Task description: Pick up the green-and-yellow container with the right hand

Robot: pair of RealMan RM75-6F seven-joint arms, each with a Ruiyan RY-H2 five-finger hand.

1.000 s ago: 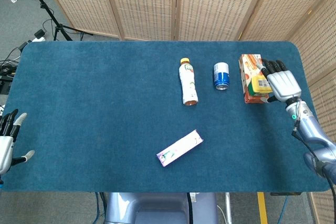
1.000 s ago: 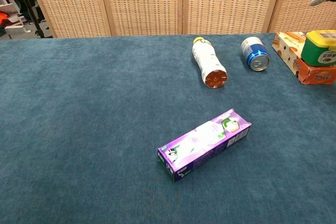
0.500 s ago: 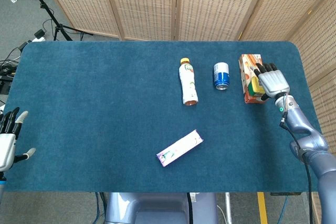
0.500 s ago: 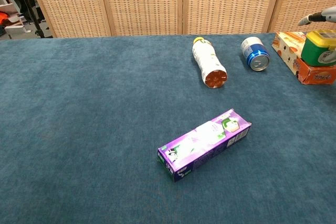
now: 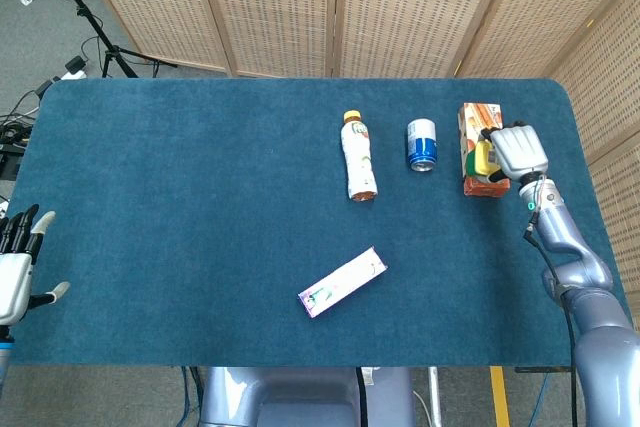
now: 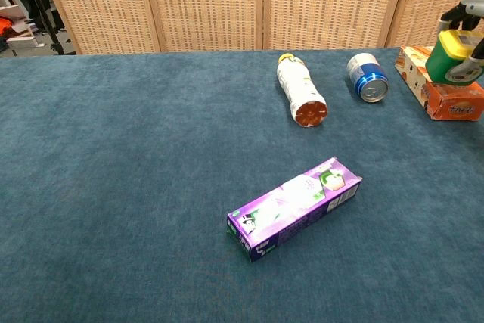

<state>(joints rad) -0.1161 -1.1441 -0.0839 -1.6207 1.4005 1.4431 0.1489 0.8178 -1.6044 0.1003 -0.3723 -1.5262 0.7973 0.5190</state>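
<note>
The green-and-yellow container [image 6: 454,58] is tilted just above the orange juice carton [image 6: 446,100] at the table's far right. My right hand [image 5: 518,151] is wrapped over it from above and grips it. In the head view only a yellow-green sliver of the container [image 5: 484,158] shows beside the hand, over the carton [image 5: 472,125]. In the chest view the fingers [image 6: 463,13] curl around the container's top and right side at the frame edge. My left hand [image 5: 14,269] hangs off the table's near left corner, fingers apart and empty.
A white bottle [image 5: 357,155] with a yellow cap lies mid-table. A blue can [image 5: 422,143] lies on its side between the bottle and the carton. A purple toothpaste box [image 5: 343,282] lies nearer the front edge. Wicker screens stand behind the table.
My right hand moved left over the carton and its fingers closed around the container. The container has tipped and risen slightly off the carton. The left hand has barely moved.
</note>
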